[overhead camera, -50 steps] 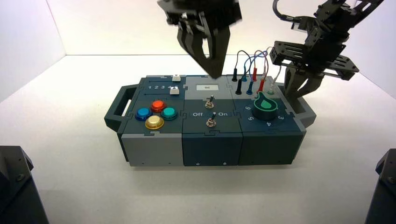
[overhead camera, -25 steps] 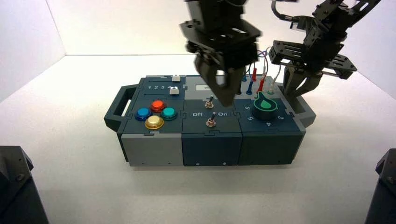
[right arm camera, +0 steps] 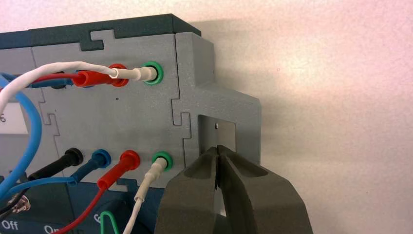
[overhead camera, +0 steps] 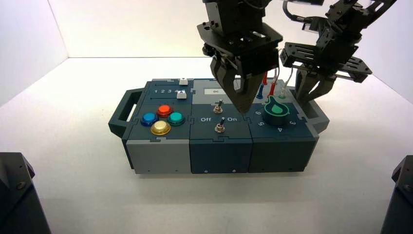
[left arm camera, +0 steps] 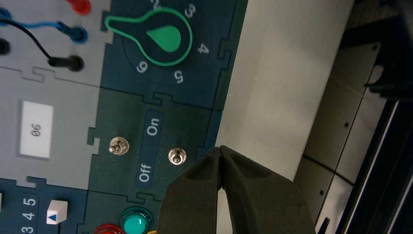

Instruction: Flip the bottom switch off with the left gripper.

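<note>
Hovering above mid panel, On side: L gripper, fingers together, nothing held. Target: btm switch, silver toggle, front-centre of box, apart from tips. Risks: descent too far back, prob. knocks upper toggle; tips too high, lever missed; too low, jam on collar. R gripper: parked nr R handle, tips together.

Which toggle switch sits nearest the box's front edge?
The bottom toggle switch, just below the Off/On lettering; its twin sits above that, nearer the display. Left gripper hovers over the box; right gripper is by the right handle.
</note>
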Controlling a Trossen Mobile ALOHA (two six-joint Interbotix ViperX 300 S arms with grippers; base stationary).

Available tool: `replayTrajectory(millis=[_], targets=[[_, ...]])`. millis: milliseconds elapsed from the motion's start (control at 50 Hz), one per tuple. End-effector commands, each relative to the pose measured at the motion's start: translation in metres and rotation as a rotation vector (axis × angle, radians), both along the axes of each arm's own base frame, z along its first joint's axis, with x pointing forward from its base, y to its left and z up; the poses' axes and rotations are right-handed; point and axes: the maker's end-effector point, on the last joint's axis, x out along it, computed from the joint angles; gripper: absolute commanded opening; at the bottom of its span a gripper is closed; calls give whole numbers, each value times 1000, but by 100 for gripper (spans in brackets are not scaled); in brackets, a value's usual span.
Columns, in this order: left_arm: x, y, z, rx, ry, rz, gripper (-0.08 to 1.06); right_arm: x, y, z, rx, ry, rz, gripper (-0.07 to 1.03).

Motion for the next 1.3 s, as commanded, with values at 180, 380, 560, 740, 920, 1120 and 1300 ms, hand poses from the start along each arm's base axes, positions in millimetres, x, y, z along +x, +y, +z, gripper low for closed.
replayTrajectory(millis=[180, 380, 560, 740, 920, 1120, 1300], targets=[[0, -2, -7, 17, -4, -46, -3, -6, 0, -10, -11, 39, 15, -2], [1, -3, -11, 27, -8, -64, -3, -6, 0, -10, -12, 40, 18, -2], [3, -3, -13, 33, -19, -81, -3, -6, 0, -10, -12, 39, 19, -2], [6, -8, -14, 30, -22, -90, -3, -6, 0, -10, -13, 41, 18, -2], [10, -17, -11, 8, -40, -112, -3, -6, 0, -10, -13, 39, 22, -2], [14, -23, -10, -3, -52, -123, -3, -6, 0, -10, -13, 39, 22, -2], [18, -20, -15, 9, -50, -122, -3, -6, 0, -10, -13, 39, 22, -2]])
